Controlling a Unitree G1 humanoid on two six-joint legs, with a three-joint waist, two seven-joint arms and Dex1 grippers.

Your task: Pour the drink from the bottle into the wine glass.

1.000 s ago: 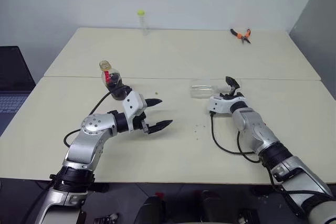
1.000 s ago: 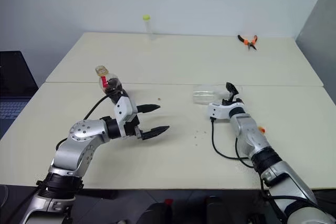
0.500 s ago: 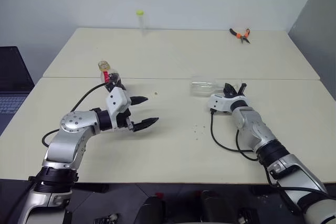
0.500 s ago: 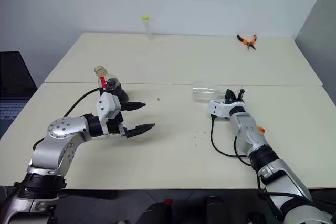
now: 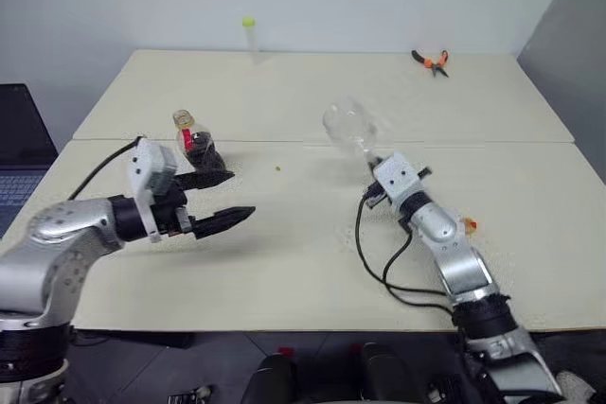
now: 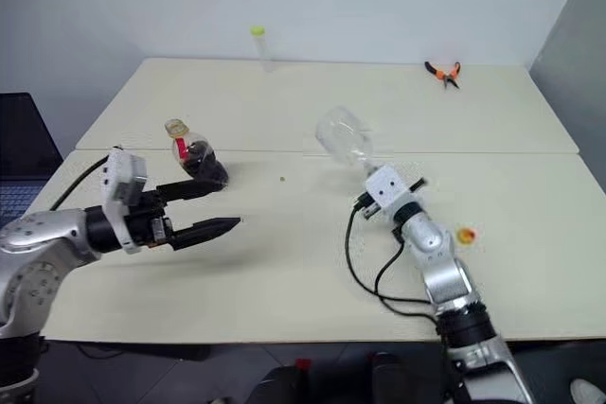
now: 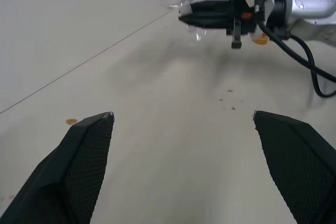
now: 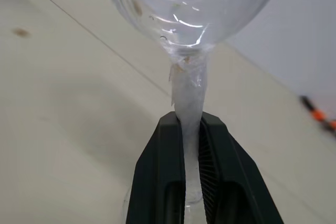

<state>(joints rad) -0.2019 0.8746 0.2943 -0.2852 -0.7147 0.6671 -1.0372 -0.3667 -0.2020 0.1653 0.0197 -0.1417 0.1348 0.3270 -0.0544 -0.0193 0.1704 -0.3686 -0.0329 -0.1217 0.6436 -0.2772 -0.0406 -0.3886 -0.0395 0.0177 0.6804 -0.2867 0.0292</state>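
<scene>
Above the table (image 5: 312, 234), right gripper (image 8: 190, 129) clamped on wine glass (image 8: 191, 9) stem, left gripper (image 5: 220, 198) spread wide beside bottle (image 5: 194, 144)

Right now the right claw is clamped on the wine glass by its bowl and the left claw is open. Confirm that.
Wrong on one point: the right claw is clamped on the wine glass by its stem, as the right wrist view shows. The left claw is open.

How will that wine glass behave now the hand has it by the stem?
The wine glass looks thin and clear, so probably light but fragile. The right hand pinches only its narrow stem, with the bowl leaning away above the table, so it may swivel or slip in the grip. Set down, its rounded bowl on a thin stem would likely tip easily.
</scene>
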